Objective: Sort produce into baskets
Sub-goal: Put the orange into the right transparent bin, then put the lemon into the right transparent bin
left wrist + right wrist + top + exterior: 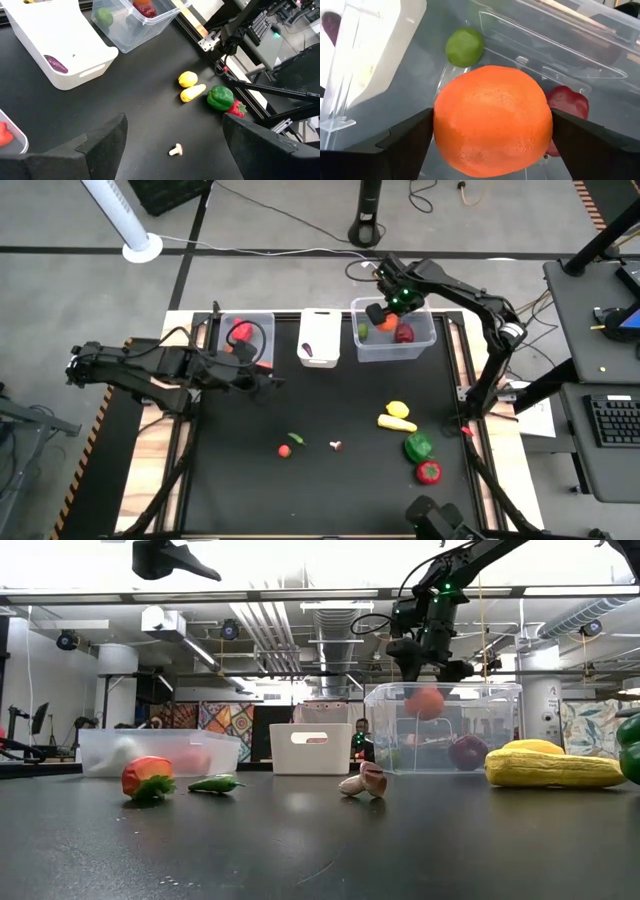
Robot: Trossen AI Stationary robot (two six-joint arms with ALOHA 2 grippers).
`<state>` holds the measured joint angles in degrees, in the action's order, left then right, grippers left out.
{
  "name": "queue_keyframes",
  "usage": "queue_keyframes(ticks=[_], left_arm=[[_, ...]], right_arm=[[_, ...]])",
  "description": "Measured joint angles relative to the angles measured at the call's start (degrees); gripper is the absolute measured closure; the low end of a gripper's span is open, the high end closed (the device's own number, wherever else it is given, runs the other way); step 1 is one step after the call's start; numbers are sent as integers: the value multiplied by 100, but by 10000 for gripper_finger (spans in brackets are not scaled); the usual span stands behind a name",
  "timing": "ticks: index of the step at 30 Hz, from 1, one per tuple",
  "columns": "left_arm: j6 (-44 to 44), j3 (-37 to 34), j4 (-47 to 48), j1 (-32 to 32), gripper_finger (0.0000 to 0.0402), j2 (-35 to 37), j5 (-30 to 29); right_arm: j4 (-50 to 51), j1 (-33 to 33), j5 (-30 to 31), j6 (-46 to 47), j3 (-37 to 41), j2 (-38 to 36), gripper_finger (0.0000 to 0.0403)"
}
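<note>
At upper right, the right gripper (383, 311) grasping the orange (492, 120) should release only when centred inside the clear tub (425, 345).

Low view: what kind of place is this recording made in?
Probably a robotics lab or workshop, not a home. Bare ceiling ducts and pipes run overhead. The high view shows a concrete floor with loose cables and a side desk with a keyboard. The right gripper holds an orange over a clear tub.
</note>
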<state>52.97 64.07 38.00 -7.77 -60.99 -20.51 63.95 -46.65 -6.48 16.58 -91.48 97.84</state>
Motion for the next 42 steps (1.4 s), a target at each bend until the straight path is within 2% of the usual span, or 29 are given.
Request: queue_keyframes(ticks=[7, 11, 14, 17, 21, 25, 31, 37, 42], left_arm=[[-4, 0, -2, 0, 96, 0, 1], [-24, -2, -2, -2, 96, 0, 2], [-22, -2, -2, -2, 96, 0, 4], [-22, -2, 0, -2, 96, 0, 4], [-22, -2, 56, -2, 96, 0, 7], [-79, -2, 95, -2, 96, -2, 7], [-353, -2, 96, 0, 96, -2, 11], [-635, -2, 88, 27, 96, -2, 14], [-951, -2, 78, 46, 96, -2, 13]], right_arm=[[-5, 0, 1, 3, -2, 0, 6], [-45, 0, 69, 24, 0, 0, 6], [-47, -11, -115, 256, -35, -65, 6], [-47, 70, -555, 163, -92, -353, 6], [1, 375, -575, 251, -116, -920, 6], [211, 900, -553, 592, -115, -1632, 6], [909, 2236, -533, 2017, -114, -2339, 6], [1812, 3692, 297, 3625, 44, -2370, 7], [1796, 4272, 606, 4515, 880, -2263, 7]])
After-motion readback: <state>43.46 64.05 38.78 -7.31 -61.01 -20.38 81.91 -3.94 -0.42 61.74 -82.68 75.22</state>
